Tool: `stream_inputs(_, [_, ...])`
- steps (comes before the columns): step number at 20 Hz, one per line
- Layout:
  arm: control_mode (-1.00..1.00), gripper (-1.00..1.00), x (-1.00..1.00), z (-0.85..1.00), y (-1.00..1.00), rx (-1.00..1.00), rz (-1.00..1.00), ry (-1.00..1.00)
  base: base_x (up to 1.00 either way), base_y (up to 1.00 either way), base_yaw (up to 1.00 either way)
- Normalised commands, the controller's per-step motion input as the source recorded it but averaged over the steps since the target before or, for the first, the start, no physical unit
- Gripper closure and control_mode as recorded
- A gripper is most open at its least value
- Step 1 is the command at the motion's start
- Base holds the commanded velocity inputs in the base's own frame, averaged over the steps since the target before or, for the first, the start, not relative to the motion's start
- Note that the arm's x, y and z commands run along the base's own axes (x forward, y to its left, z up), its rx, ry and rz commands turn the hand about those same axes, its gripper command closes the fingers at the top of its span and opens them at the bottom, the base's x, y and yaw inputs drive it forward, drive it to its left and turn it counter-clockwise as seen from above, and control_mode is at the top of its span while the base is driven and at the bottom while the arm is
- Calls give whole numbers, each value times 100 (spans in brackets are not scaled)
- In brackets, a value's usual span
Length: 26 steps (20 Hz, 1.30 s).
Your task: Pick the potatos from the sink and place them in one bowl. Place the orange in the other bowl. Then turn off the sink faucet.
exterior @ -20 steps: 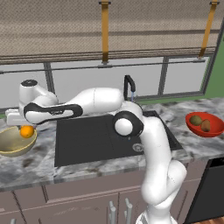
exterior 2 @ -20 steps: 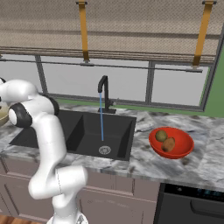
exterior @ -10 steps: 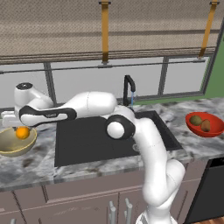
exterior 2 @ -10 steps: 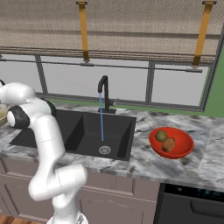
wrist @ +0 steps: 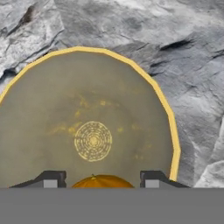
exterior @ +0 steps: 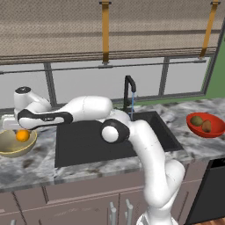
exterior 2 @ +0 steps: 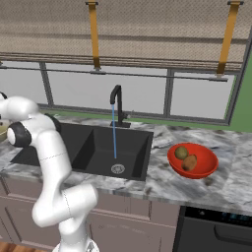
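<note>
Your claw (wrist: 98, 179) hung over the tan-yellow bowl (wrist: 52, 87), its two dark finger tips (wrist: 50, 178) set apart on either side of the orange (wrist: 103, 181), which showed between them at the near edge of the hand view. Whether the tips pressed on the orange or stood clear of it, you could not tell from these pictures.

Take the sink (exterior: 101, 143) as your landmark. In the left base view the tan-yellow bowl (exterior: 11, 147) sat on the grey marbled counter (exterior: 30, 169) just left of the sink, with the orange (exterior: 23, 135) just above it near its far rim and the hand right above it. The arm (exterior: 83, 110) reached from the right across the sink toward that bowl.

On the counter right of the sink stood the red bowl (exterior 2: 206, 170), and both potatos (exterior 2: 185, 157) lay in it, side by side and touching. At the back edge of the sink rose the black faucet (exterior 2: 116, 101), and a thin stream of water (exterior 2: 114, 133) fell from its spout straight down beside the silver drain (exterior 2: 117, 169).
</note>
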Motion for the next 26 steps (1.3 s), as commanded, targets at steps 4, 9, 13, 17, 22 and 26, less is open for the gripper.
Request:
stream_inputs(4, [-100, -100, 13, -16, 5, 0, 0, 0, 0, 0, 0])
stream_inputs(9, [-100, -100, 3, -2, 3, 0, 0, 0, 0, 0, 0])
stream_inputs(13, [-100, -100, 0, 0, 13, 0, 0, 0, 0, 0, 0])
stream_inputs(17, [-100, -100, 0, 0, 13, 0, 0, 0, 0, 0, 0])
stream_inputs(22, [-100, -100, -5, 1, -36, 0, 0, 0, 0, 0, 0])
stream_inputs(26, [-100, -100, -24, 2, -88, 0, 0, 0, 0, 0, 0])
